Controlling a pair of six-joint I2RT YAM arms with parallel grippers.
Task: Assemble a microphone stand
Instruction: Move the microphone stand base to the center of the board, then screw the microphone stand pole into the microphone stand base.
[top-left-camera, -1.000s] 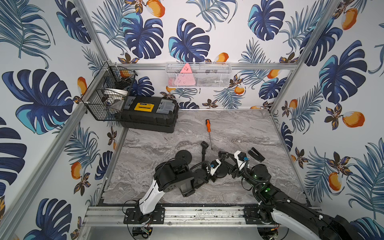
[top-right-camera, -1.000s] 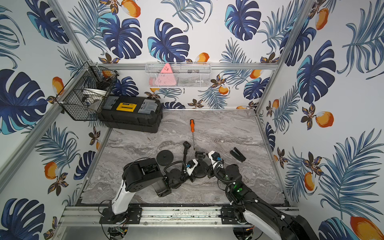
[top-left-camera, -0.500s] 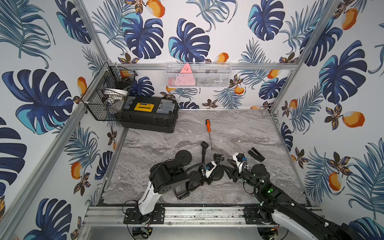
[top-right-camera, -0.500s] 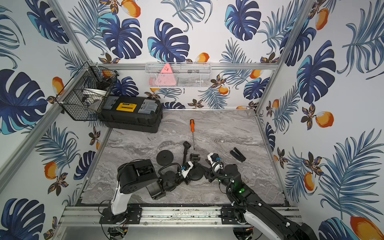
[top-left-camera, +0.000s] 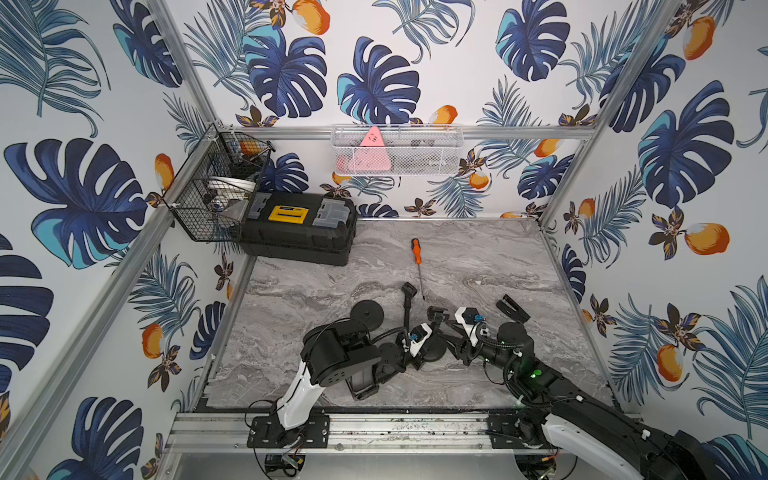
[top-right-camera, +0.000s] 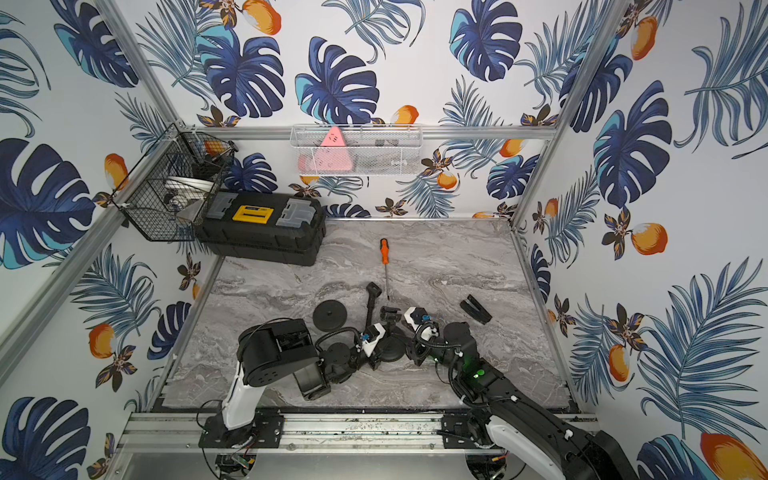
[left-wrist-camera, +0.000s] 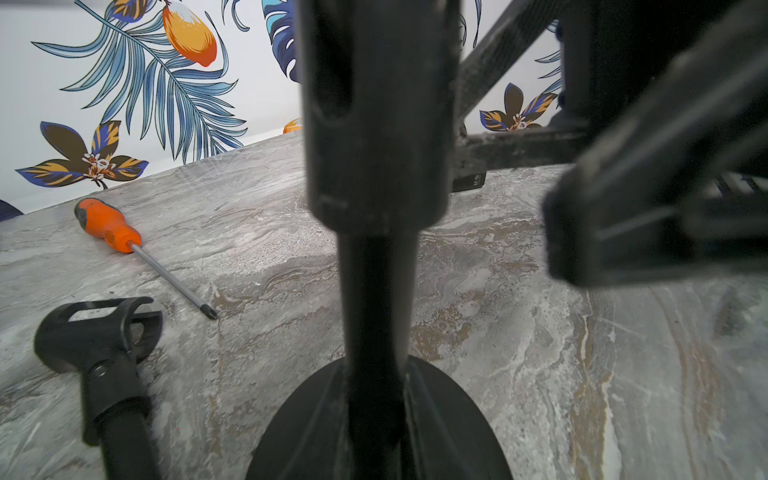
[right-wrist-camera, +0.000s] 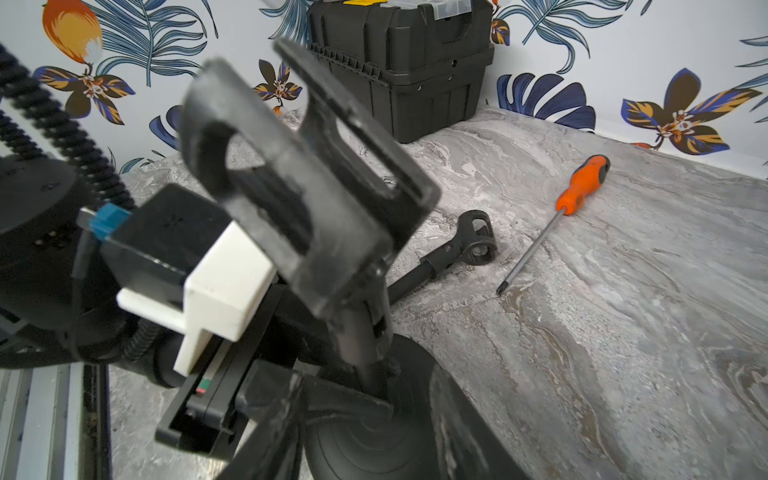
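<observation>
A black pole (left-wrist-camera: 376, 299) topped by a slotted holder (right-wrist-camera: 316, 174) stands upright on a round black base (top-left-camera: 434, 356) near the table's front middle. My left gripper (top-left-camera: 429, 338) is shut on the pole low down, just above the base (left-wrist-camera: 457, 432). My right gripper (right-wrist-camera: 365, 432) comes in from the right with its fingers up near the slotted holder. It is open, and contact with the stand is unclear. A rod with a mic clip (top-left-camera: 406, 303) lies just behind. A second round disc (top-left-camera: 368, 313) lies to the left.
An orange screwdriver (top-left-camera: 417, 255) lies beyond the rod. A small black clamp piece (top-left-camera: 513, 309) sits at the right. A black toolbox (top-left-camera: 299, 228) stands at the back left under a wire basket (top-left-camera: 216, 195). A mesh shelf (top-left-camera: 397, 149) hangs on the back wall.
The right gripper's jaws have narrowed. Both grippers and the stand have shifted slightly left and toward the front. The left gripper keeps its hold on the pole.
</observation>
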